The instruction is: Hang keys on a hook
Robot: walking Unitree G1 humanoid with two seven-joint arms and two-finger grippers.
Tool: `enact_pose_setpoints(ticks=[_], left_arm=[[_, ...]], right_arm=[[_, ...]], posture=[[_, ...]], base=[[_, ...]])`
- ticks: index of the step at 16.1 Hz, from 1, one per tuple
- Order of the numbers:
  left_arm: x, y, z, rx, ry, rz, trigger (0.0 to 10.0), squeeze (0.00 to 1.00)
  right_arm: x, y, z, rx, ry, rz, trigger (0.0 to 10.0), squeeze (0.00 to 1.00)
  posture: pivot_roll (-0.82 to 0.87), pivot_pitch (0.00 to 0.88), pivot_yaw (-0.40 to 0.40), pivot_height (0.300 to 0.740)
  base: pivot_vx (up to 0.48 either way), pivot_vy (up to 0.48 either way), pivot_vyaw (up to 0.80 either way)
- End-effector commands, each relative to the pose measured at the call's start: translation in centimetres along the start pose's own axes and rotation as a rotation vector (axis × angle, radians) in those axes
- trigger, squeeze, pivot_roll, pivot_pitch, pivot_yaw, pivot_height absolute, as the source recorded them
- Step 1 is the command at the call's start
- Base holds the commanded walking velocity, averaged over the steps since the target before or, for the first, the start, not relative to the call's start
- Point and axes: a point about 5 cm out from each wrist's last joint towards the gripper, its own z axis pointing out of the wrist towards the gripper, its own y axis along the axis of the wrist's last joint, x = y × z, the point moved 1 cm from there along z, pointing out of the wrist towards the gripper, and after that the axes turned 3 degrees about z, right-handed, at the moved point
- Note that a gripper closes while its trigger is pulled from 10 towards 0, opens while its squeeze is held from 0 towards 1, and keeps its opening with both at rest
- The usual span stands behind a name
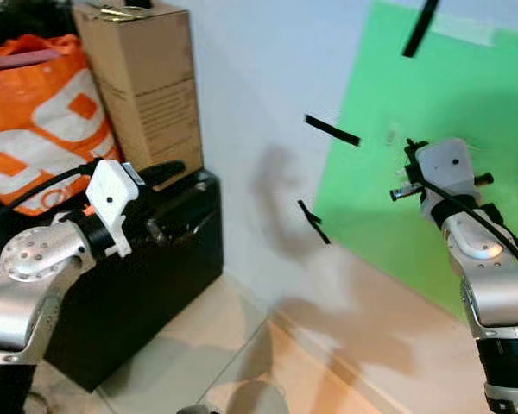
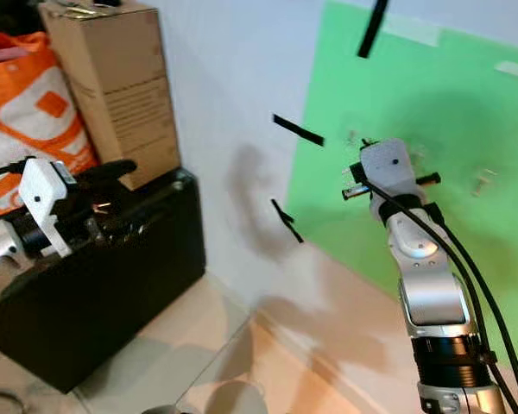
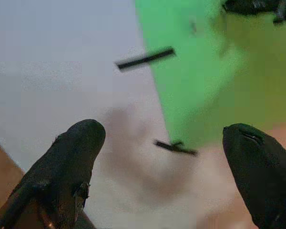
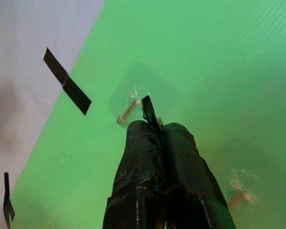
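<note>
My right gripper [image 4: 155, 131] is raised against the green sheet [image 1: 466, 103] at the right of the head view, fingers pressed together on a thin dark piece, probably the keys [image 4: 148, 110]; it is too small for me to be sure. Its tip sits just beside a small clear hook [image 4: 128, 107] stuck to the sheet, and I cannot tell if they touch. A second hook [image 4: 238, 193] shows blurred, lower right in the wrist view. My left gripper [image 3: 164, 167] hangs at the lower left, fingers spread wide with nothing between them, above a black case [image 1: 147, 285]. A cardboard box [image 1: 142, 82] and an orange bag [image 1: 39, 121] stand at upper left.
</note>
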Motion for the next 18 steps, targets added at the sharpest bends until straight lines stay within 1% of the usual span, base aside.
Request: enact_pose_setpoints(ticks=[1, 2, 4, 5, 6, 7, 8, 9, 10, 11, 12, 14, 15, 16, 18], left_arm=[[-0.9, -0.1, 0.6, 0.052, -0.078, -0.024, 10.0, 0.00], [-2.1, 0.0, 1.1, 0.076, -0.169, -0.063, 10.0, 0.00], [-2.5, 0.8, 1.6, 0.058, -0.223, -0.106, 10.0, 0.00], [-2.6, 1.6, 2.3, 0.045, -0.251, -0.126, 10.0, 0.00], [-2.6, 2.1, 3.2, 0.042, -0.254, -0.132, 10.0, 0.00], [-2.8, 2.1, 3.5, 0.059, -0.266, -0.135, 10.0, 0.00], [-3.1, 2.1, 3.7, 0.082, -0.292, -0.122, 10.0, 0.00], [-3.2, 2.2, 3.8, 0.091, -0.299, -0.120, 10.0, 0.00], [-3.4, 2.4, 4.4, 0.105, -0.292, -0.117, 10.0, 0.00], [-3.8, 2.4, 5.3, 0.119, -0.269, -0.116, 10.0, 0.00], [-4.4, 2.4, 6.0, 0.122, -0.263, -0.131, 10.0, 0.00], [-5.2, 2.3, 6.1, 0.127, -0.269, -0.142, 10.0, 0.00], [-5.7, 2.3, 6.0, 0.127, -0.274, -0.159, 10.0, 0.00], [-5.5, 2.2, 6.0, 0.129, -0.268, -0.161, 10.0, 0.00], [-5.1, 2.2, 5.8, 0.131, -0.257, -0.163, 10.0, 0.00]], right_arm=[[0.2, 0.6, 0.3, -0.022, 0.014, -0.018, 10.0, 0.00], [0.4, 0.7, 0.4, -0.026, 0.018, -0.022, 10.0, 0.00], [0.7, 0.9, 0.7, -0.032, 0.028, -0.022, 10.0, 0.00], [0.9, 1.0, 0.9, -0.037, 0.040, -0.020, 10.0, 0.00], [1.5, 1.1, 1.2, -0.042, 0.069, -0.006, 10.0, 0.00], [1.9, 1.1, 1.4, -0.043, 0.095, 0.018, 10.0, 0.00], [2.7, 1.3, 1.7, -0.042, 0.138, 0.064, 10.0, 0.00], [2.9, 1.3, 1.9, -0.042, 0.153, 0.081, 10.0, 0.00], [3.5, 1.4, 2.3, -0.038, 0.174, 0.106, 10.0, 0.00], [4.0, 1.5, 2.7, -0.032, 0.190, 0.134, 10.0, 0.00], [4.3, 1.5, 2.9, -0.029, 0.198, 0.153, 10.0, 0.00], [4.4, 1.5, 2.8, -0.026, 0.201, 0.194, 10.0, 0.00], [4.3, 1.4, 2.6, -0.011, 0.196, 0.283, 10.0, 0.00], [4.2, 1.3, 2.8, -0.005, 0.189, 0.335, 10.0, 0.00], [3.9, 1.6, 3.3, -0.008, 0.171, 0.376, 10.0, 0.00]], posture=[[-0.02, 0.000, -0.036, 0.740], [-0.01, 0.000, -0.038, 0.740], [-0.01, 0.000, -0.048, 0.740], [0.00, 0.000, -0.054, 0.740], [0.00, 0.000, -0.061, 0.740], [0.00, 0.000, -0.063, 0.740], [0.01, 0.000, -0.065, 0.740], [0.01, 0.000, -0.065, 0.740], [0.01, 0.000, -0.064, 0.740], [0.01, 0.000, -0.061, 0.740], [0.02, 0.000, -0.058, 0.740], [0.02, 0.000, -0.056, 0.740], [0.02, 0.000, -0.052, 0.740], [0.02, 0.002, -0.048, 0.740], [0.02, 0.008, -0.048, 0.740]], base=[[0.000, 0.000, 0.00], [0.000, 0.000, 0.00], [0.000, 0.000, 0.00], [0.000, 0.000, 0.00], [0.000, 0.000, 0.00], [0.000, 0.000, 0.00], [0.000, 0.000, 0.00], [0.000, 0.000, 0.00], [0.000, 0.000, 0.00], [0.000, 0.000, 0.00], [0.000, 0.000, 0.00], [0.000, 0.000, 0.00], [0.000, 0.000, 0.00], [0.000, 0.000, 0.00], [0.000, 0.000, 0.00]])
